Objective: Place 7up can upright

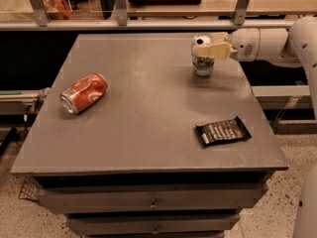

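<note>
The 7up can [203, 63], silvery-white and green with a silver top, stands upright near the far right of the grey table [143, 113]. My gripper [210, 49] reaches in from the right on a white arm. Its cream fingers [218, 48] are opening around the can's upper part. The can's base looks to be on or just above the tabletop; I cannot tell which.
A crushed red-orange can [83, 92] lies on its side at the left of the table. A flat black snack wrapper [223, 131] lies near the front right. A railing and shelves run behind the table. Drawers sit below the front edge.
</note>
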Robot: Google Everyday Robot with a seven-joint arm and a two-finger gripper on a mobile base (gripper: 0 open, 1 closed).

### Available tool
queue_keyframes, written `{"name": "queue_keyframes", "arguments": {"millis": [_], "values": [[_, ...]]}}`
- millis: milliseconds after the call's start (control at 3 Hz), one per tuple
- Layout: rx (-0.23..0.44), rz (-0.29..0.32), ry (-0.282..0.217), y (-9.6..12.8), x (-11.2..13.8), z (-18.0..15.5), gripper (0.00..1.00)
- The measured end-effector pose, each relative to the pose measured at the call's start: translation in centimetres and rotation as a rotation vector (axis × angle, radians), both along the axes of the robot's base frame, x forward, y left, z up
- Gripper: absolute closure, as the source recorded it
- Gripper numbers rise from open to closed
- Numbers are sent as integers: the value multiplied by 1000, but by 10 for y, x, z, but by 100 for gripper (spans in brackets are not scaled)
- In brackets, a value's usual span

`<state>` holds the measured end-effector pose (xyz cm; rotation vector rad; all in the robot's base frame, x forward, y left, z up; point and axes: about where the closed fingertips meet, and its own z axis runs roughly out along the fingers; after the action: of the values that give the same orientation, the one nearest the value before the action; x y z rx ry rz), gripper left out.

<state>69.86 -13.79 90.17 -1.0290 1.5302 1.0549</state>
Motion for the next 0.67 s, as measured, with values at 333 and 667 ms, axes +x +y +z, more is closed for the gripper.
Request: {"name": "queue_keyframes", "arguments": {"millis": [333,667], "values": [[4,-1,17,1,1,0,13],[11,-18,72,-2,6,-8,0]]}}
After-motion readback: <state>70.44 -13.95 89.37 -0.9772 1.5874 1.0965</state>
